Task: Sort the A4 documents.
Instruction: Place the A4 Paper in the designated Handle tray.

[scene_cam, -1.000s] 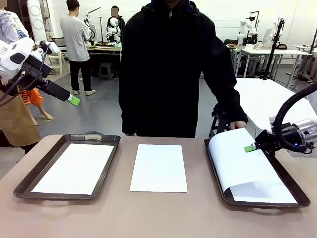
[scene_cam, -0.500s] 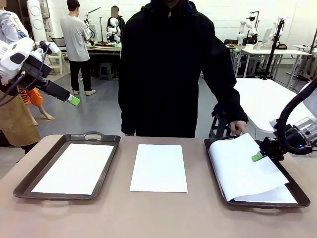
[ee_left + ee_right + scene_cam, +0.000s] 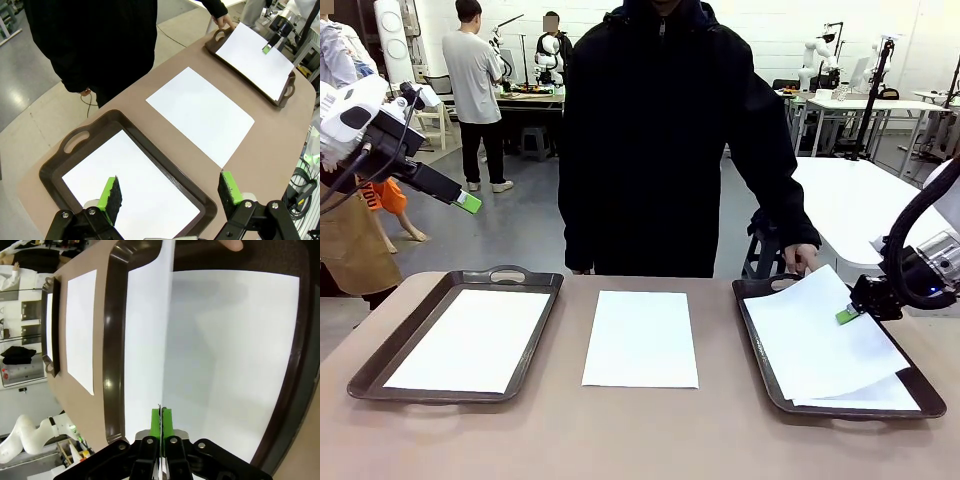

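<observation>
At a brown counter (image 3: 640, 440) shared with a person in black, the right gripper (image 3: 848, 315) was clamped on the edge of one sheet of the A4 documents (image 3: 820, 335), holding it lifted and tilted above the right tray (image 3: 752, 325) at about three o'clock on the counter; the right wrist view showed the sheet edge-on between the closed green pads (image 3: 167, 422), with another white sheet (image 3: 235, 355) lying flat on the tray floor beneath. The person's hand (image 3: 803, 259) rested at that tray's far handle. A second sheet (image 3: 641, 338) lay flat on the bare counter at the centre, between the two trays. At nine o'clock, the left tray (image 3: 380, 358) held a third sheet (image 3: 470, 340) flat on its floor. The left gripper (image 3: 170, 195) hung well above that tray with its fingers spread wide and nothing between them, its green-tipped finger (image 3: 468, 202) visible high at the left in the front view.
</observation>
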{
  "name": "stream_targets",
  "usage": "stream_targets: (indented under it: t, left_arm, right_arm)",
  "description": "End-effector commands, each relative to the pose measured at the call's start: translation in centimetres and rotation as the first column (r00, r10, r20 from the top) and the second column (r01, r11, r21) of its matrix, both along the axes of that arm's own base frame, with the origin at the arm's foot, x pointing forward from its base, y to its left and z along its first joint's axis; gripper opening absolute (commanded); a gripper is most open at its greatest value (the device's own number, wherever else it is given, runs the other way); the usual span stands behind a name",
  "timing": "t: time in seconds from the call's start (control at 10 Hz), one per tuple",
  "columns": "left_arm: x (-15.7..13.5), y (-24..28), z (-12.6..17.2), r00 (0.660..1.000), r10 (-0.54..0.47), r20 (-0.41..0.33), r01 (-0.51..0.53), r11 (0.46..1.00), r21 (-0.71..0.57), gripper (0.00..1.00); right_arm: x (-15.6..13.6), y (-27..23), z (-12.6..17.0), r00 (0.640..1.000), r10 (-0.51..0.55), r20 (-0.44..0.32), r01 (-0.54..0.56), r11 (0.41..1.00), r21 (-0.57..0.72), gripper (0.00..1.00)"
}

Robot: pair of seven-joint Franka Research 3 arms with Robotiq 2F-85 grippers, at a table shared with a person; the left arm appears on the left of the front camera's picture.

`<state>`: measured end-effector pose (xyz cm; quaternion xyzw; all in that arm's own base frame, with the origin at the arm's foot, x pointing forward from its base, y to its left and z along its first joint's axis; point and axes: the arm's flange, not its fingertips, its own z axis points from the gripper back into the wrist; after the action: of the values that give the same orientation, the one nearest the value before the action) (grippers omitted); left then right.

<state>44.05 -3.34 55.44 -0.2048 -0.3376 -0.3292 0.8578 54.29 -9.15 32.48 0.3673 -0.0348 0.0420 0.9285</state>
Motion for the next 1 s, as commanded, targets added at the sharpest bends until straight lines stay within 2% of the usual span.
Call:
stream_targets:
  t: [0.0, 0.3, 0.6, 0.9]
  left_arm:
    - [-0.1, 0.0, 0.0, 1.0, -0.003, 0.003, 0.003, 1.0, 0.009, 1.0]
    - [-0.1, 0.0, 0.0, 1.0, -0.003, 0.003, 0.003, 1.0, 0.009, 1.0]
    - [-0.1, 0.0, 0.0, 1.0, -0.003, 0.003, 0.003, 1.0, 0.009, 1.0]
    - [-0.1, 0.0, 0.0, 1.0, -0.003, 0.003, 0.003, 1.0, 0.009, 1.0]
  right_arm:
    - [-0.6, 0.9, -0.3, 1.0, -0.017, -0.022, 0.016, 0.999, -0.045, 0.01]
    - [-0.5, 1.2, -0.5, 0.999, -0.025, -0.039, 0.022, 0.997, -0.079, 0.01]
    - [-0.5, 1.2, -0.3, 0.999, -0.03, -0.035, 0.026, 0.994, -0.104, 0.21]
    - [-0.7, 1.4, 0.6, 0.999, -0.023, -0.025, 0.019, 0.986, -0.168, 0.45]
